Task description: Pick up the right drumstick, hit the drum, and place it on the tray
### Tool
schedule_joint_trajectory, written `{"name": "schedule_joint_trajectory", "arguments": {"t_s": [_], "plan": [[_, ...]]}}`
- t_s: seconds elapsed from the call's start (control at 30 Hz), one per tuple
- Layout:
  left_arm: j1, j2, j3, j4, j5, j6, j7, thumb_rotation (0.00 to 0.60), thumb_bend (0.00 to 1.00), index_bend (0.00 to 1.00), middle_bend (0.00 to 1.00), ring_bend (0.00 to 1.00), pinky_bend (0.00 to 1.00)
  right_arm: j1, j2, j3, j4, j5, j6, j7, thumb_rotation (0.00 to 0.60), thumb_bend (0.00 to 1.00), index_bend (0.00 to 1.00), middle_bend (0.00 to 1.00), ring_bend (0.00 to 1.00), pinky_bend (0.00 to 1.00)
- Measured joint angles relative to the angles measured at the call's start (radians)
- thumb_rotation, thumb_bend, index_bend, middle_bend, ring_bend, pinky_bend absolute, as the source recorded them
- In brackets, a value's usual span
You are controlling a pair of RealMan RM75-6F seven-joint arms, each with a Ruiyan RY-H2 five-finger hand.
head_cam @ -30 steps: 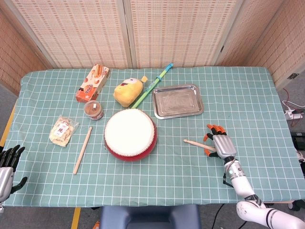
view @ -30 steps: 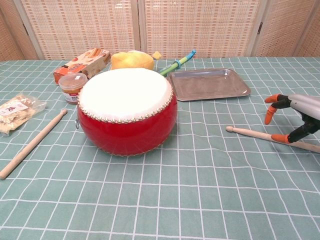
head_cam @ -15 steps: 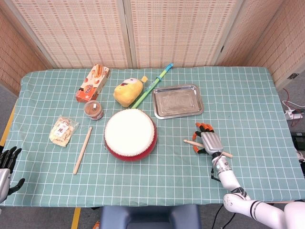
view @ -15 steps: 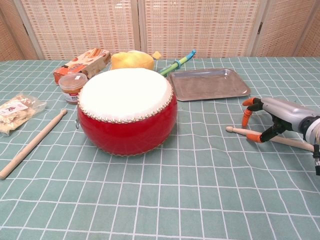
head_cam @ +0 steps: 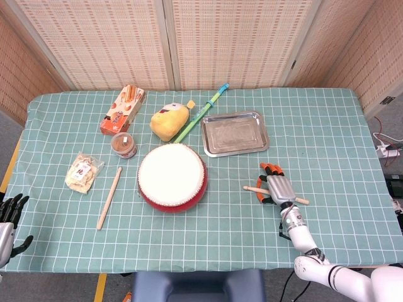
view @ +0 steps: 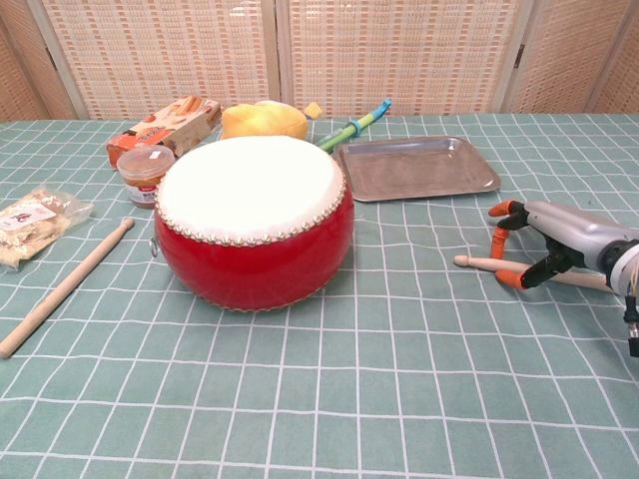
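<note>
Head view: the right hand [head_cam: 276, 189] lies over the right drumstick [head_cam: 301, 201] at lower right of the frame, right of the red drum [head_cam: 171, 177]; the grasp is in progress.

Chest view: its fingers [view: 502, 211] arch over the stick, not yet clenched (still on the cloth). Next they must close, then lift. The left hand [head_cam: 10, 217] is released, at the lower left edge.

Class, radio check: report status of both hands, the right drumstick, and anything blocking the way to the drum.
Right hand over right drumstick, fingers straddling it, grip unconfirmed. Left hand idle at table edge, open. Stick flat on cloth. Path to drum clear.
</note>
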Motion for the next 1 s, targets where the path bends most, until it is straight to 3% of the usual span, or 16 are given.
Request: {"name": "schedule_joint_trajectory", "arguments": {"t_s": [0.13, 0.33, 0.7, 1.0], "plan": [[0.003, 0.003, -0.001, 0.001, 0.000, 0.005, -0.003, 0.600, 0.22, 0.00, 0.00, 0.00, 0.00, -0.005, 0.014, 0.007, -0.037, -0.026, 0.018, 0.069, 0.600, 0.47, 0.64, 0.11, 0.00, 0.08], [0.009, 0.009, 0.004, -0.008, 0.009, 0.015, 0.001, 0.600, 0.22, 0.00, 0.00, 0.00, 0.00, -0.015, 0.077, 0.025, -0.138, -0.091, 0.029, 0.335, 0.600, 0.47, 0.64, 0.13, 0.01, 0.08], [0.011, 0.024, 0.006, -0.039, 0.016, 0.021, 0.030, 0.600, 0.22, 0.00, 0.00, 0.00, 0.00, -0.025, 0.191, 0.048, -0.201, -0.232, 0.029, 1.113, 0.600, 0.47, 0.63, 0.17, 0.07, 0.10], [0.010, 0.036, 0.008, -0.069, 0.018, 0.018, 0.056, 0.600, 0.22, 0.00, 0.00, 0.00, 0.00, 0.022, 0.191, -0.006, -0.039, -0.371, 0.027, 1.721, 0.600, 0.47, 0.63, 0.19, 0.10, 0.14]]}}
